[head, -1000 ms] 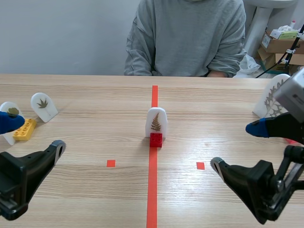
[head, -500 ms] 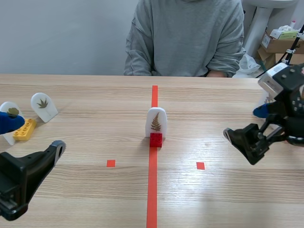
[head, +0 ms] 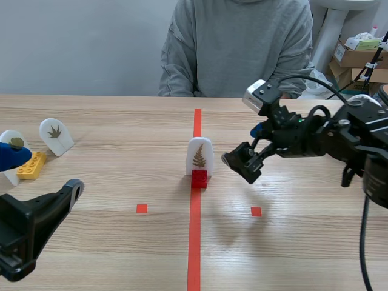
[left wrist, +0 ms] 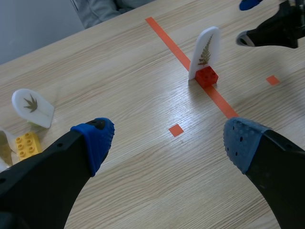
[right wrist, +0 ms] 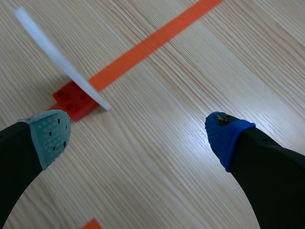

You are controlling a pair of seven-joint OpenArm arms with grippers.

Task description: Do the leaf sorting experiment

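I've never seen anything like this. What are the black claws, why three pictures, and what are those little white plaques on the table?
The black claws are two-fingered grippers on two robot arms. The wide picture comes from a camera between the arms, looking across the wooden table toward a person in a grey sweatshirt. The other two come from cameras on each wrist, looking down past that arm's own fingers. The left gripper is open and holds nothing. The right gripper, also open and empty, is close beside a white arched card bearing a fern leaf, which stands right behind a small red toy brick on the orange-red tape line. Further left are a white card with a fan-shaped leaf and a yellow toy brick.
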